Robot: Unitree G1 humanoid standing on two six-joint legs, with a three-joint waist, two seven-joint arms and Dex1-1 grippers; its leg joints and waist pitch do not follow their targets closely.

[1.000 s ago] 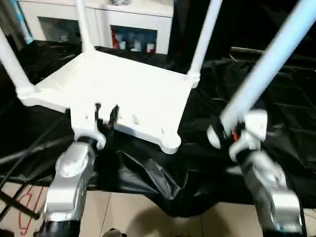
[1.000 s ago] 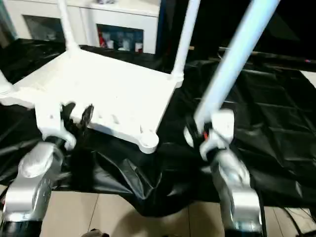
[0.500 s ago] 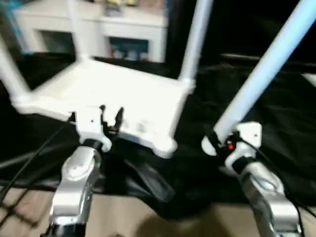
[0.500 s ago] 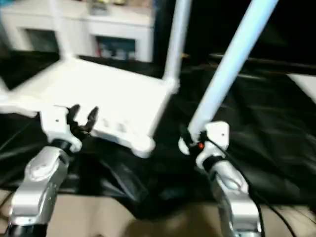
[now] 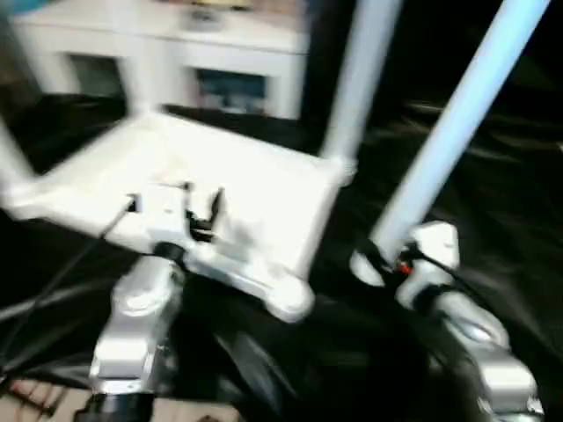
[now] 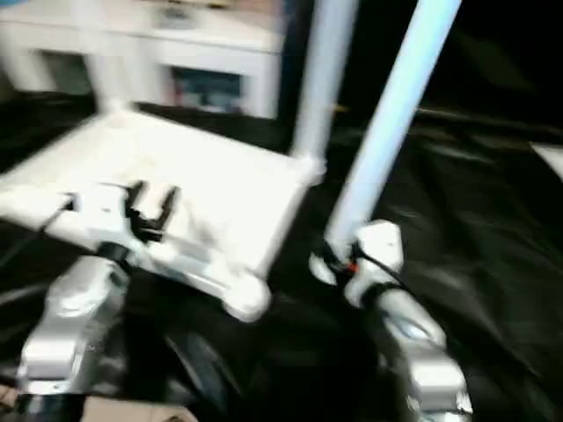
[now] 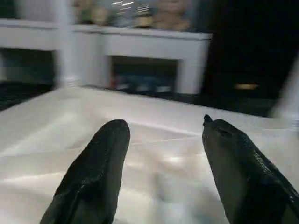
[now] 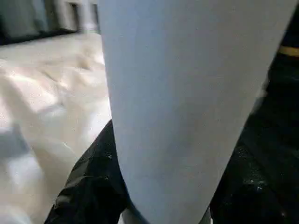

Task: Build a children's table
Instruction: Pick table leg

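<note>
One loose leg in right gripper; left gripper wide above tabletop.

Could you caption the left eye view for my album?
Right gripper holds the last tube leg beside the upturned tabletop.

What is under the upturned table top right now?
Black sheeting lies under the table top and spreads out around it. The part directly beneath the top is covered, so whatever the sheeting rests on can't be seen.
</note>
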